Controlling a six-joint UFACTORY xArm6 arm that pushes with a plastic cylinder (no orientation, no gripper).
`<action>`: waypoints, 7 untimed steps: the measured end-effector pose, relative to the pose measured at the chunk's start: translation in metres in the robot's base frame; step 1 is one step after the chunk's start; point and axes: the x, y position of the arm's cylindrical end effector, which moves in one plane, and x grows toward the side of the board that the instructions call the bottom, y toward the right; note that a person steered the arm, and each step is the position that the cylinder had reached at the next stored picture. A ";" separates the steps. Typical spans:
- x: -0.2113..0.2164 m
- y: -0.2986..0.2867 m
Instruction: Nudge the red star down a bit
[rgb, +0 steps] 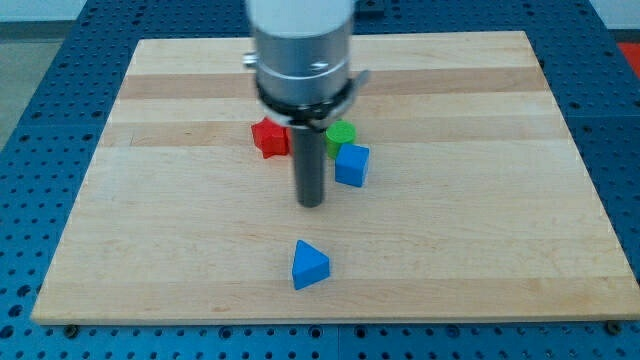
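The red star (268, 137) lies on the wooden board (150, 220) a little above the middle, just left of my rod. My tip (311, 203) rests on the board below and to the right of the red star, apart from it. A green round block (341, 134) sits just right of the rod. A blue cube-like block (351, 165) sits below the green one, just right of my tip. A blue triangular block (309, 264) lies well below my tip.
The arm's grey metal body (302, 50) hangs over the board's upper middle and hides what lies behind it. A blue perforated table (40, 120) surrounds the board on all sides.
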 end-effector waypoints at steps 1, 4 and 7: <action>0.003 -0.053; -0.085 -0.116; -0.108 -0.085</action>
